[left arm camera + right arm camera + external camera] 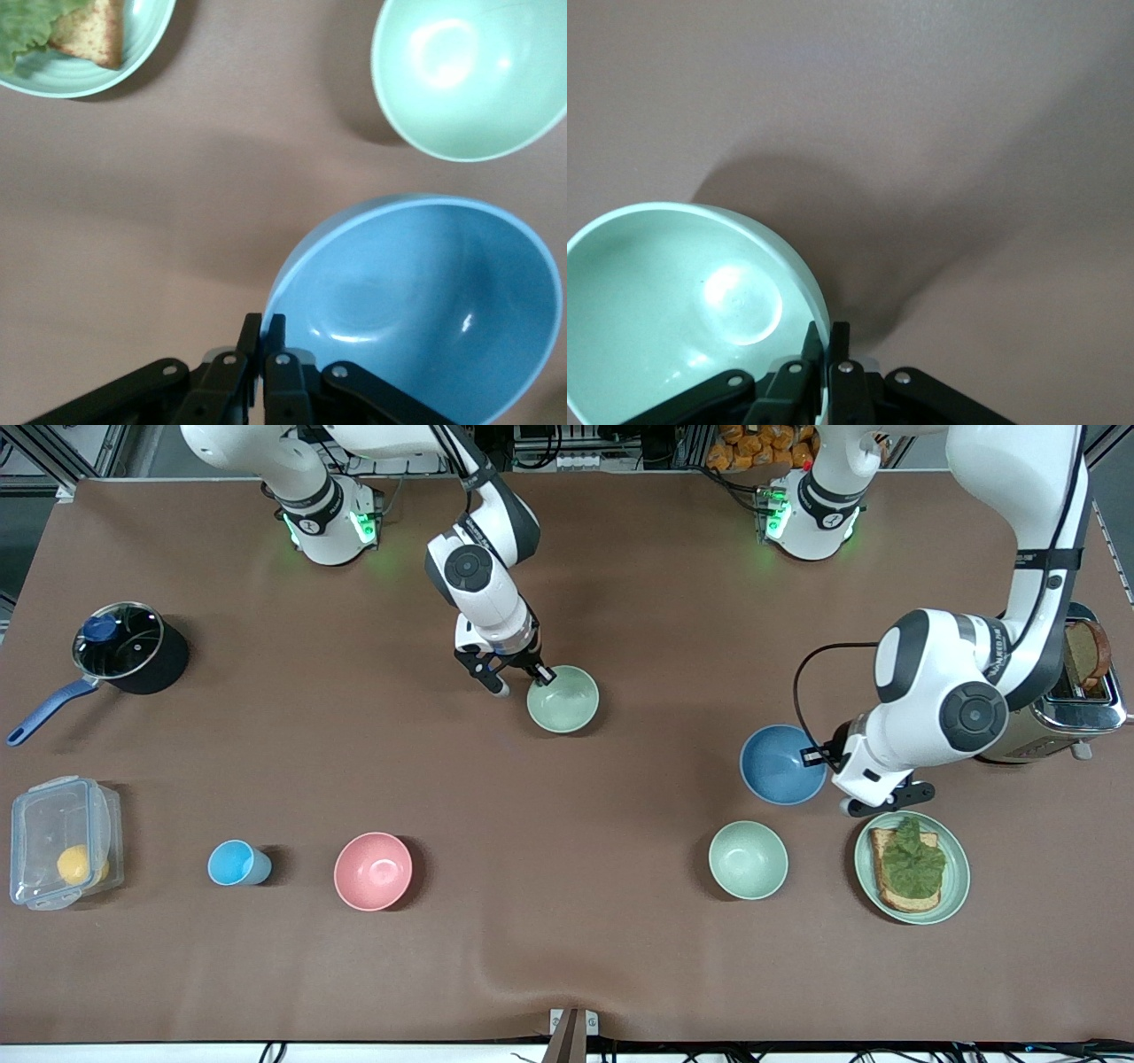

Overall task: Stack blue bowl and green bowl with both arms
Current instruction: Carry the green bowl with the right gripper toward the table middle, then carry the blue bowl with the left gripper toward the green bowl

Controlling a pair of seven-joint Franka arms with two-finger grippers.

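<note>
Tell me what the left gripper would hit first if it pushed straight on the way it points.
Nothing new: the left gripper is already shut on the blue bowl rim, pointing down. Straight on, it would probably meet the table under the bowl.

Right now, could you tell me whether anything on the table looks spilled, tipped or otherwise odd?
Nothing is spilled or damaged. The blue bowl sits tilted, its rim pinched by the left tool, and the green bowl is likewise tilted in the right tool. That comes from being gripped, not from a mishap.
</note>
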